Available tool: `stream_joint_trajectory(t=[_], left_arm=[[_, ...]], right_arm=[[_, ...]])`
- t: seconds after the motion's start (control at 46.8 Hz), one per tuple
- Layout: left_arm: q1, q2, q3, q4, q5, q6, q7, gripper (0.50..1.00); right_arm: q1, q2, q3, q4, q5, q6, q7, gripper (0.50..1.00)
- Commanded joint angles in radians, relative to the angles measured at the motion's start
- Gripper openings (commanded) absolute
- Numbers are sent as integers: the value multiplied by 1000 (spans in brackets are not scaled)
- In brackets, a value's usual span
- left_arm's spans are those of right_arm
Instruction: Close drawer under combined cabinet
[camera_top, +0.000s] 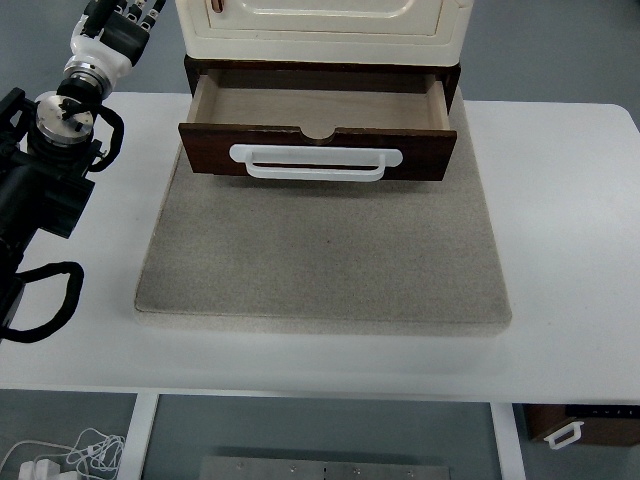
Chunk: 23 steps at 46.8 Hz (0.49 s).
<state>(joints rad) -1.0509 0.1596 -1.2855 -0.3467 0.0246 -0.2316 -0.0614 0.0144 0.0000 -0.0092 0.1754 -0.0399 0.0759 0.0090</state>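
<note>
Sitting wide open at the far edge of the tabletop (560, 250): the drawer (318, 150), pulled out from under the cream cabinet (320, 25), dark front panel and white handle (315, 163) facing the robot, grey mat (320, 260) lying under all of it. Nothing is touching it yet, so the closing push is looking still to come

Risks I'm seeing: a push landing off-centre on the panel could be racking the drawer so it's binding in its slot; too much force could be sliding the whole cabinet back on the mat; fingers could be snagging inside the handle loop

Left hand (118, 22) is hovering at the far left corner, beside the cabinet and well apart from the drawer front, forearm coming in along the left edge. Fingers are cropped at the frame top, so I can't tell if they're spread or curled. Right arm isn't showing
</note>
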Motion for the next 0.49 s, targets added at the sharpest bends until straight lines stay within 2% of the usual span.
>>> stream_joint_trajectory(t=[0.0, 0.47], left_arm=[[0, 0, 0, 0, -2, 0, 0, 1000], [0, 3, -1, 11, -2, -11, 0, 1000]], right_arm=[[1, 0, 0, 1, 0, -1, 0, 952], [1, 0, 0, 0, 0, -1, 0, 952]])
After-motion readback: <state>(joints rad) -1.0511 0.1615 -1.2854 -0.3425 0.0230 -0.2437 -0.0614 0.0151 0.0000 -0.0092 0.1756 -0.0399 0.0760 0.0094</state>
